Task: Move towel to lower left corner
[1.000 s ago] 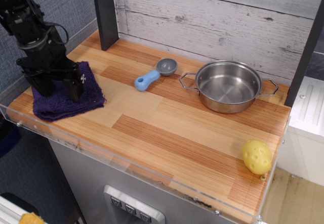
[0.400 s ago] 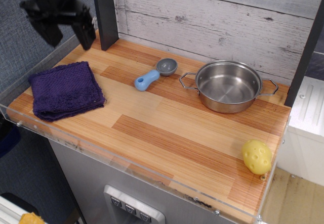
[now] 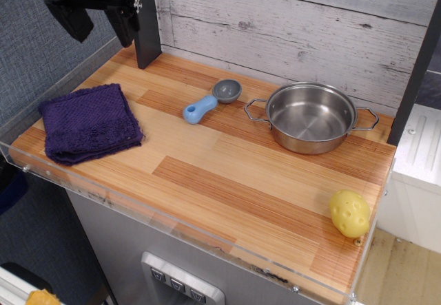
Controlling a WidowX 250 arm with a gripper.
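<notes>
At the lower left corner (image 3: 31,155): the towel (image 3: 89,122), dark purple, folded roughly square, flat on the wood planks just inside the clear rim.
Towel contact: nothing touches it.
Gripper (image 3: 98,17): up over the back left corner, well apart from the towel, its two black fingers spread with nothing between them; the top is cut off by the frame, so the rest of the arm cannot be told.
Scoop (image 3: 209,100): blue handle, grey bowl, near the back edge, middle of the tabletop.
Pot (image 3: 311,117): steel, upright, toward the back right.
Yellow ball (image 3: 349,213): beside the front right corner.
</notes>
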